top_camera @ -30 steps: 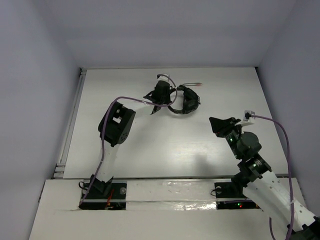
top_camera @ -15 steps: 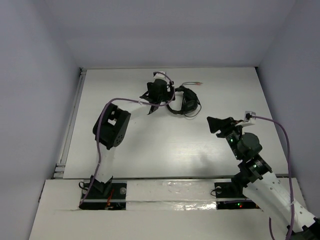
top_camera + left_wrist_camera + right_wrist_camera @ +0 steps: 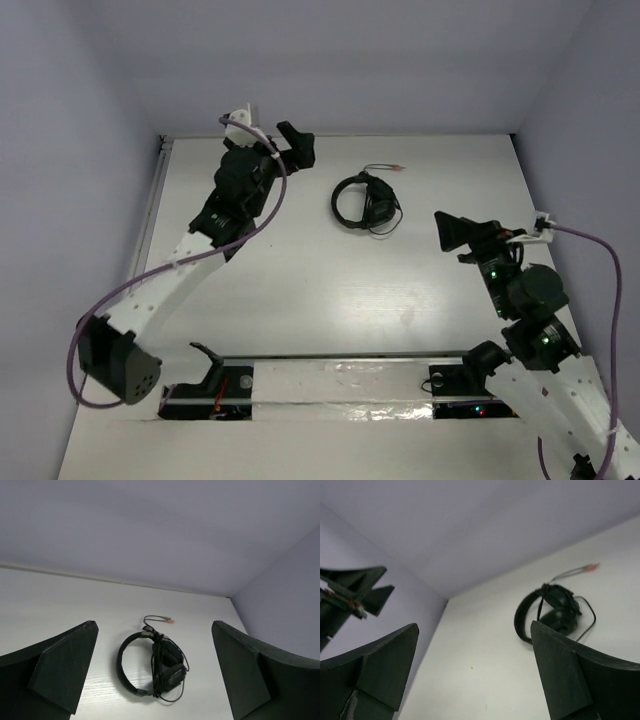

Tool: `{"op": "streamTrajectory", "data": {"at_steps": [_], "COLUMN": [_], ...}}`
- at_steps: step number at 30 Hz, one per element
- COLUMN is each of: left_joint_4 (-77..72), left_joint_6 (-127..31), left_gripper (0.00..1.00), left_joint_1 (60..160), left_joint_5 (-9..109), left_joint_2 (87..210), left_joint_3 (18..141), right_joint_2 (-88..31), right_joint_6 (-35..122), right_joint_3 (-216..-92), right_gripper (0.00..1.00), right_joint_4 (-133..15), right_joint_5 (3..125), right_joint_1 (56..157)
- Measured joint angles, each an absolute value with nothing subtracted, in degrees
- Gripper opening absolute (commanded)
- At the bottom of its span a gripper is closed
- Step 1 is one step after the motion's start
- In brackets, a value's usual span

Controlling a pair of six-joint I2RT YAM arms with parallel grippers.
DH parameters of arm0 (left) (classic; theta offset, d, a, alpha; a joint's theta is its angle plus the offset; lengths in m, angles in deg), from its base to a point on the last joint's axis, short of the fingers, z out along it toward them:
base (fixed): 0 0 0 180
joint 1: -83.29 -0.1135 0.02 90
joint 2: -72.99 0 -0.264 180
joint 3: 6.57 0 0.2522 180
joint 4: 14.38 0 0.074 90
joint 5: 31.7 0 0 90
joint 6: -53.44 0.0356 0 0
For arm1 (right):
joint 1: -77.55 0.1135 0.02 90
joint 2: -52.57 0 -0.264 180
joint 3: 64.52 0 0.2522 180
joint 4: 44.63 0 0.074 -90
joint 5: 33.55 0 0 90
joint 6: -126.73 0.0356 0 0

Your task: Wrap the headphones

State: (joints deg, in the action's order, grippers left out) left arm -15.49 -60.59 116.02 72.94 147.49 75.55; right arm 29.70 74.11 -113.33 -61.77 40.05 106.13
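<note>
Wrapping looks nearly done: the headphones lie flat on the white desk, cable bunched around the earcups, only the reddish plug trailing just beyond them. The left gripper hangs raised left of the headphones and the right gripper right of them and nearer, both jaws wide and empty, so the next move probably calls for one to descend and tuck that loose end. The desk is smooth and matte, boxed in by lilac walls.
</note>
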Motion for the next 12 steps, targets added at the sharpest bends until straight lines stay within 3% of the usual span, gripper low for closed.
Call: {"op": "streamTrajectory", "data": {"at_steps": [5,12], "left_joint_4": [-9.3,-2.6], "left_joint_6": [-62.1,-62.9], "left_gripper": [0.99,0.99], "left_joint_1": [116.0,115.9], "left_joint_5": [74.0,75.4], "left_joint_2": [134.9,118.2], "left_joint_3": [71.1,61.8], "right_joint_2": [31.4,32.4], "right_joint_6": [72.2,71.2], "right_joint_3": [-120.6,-121.1], "right_gripper": [1.0,1.0], "right_joint_4": [-64.0,-67.2], "right_joint_5": [37.8,35.7], "right_joint_1": [106.1,106.1]}}
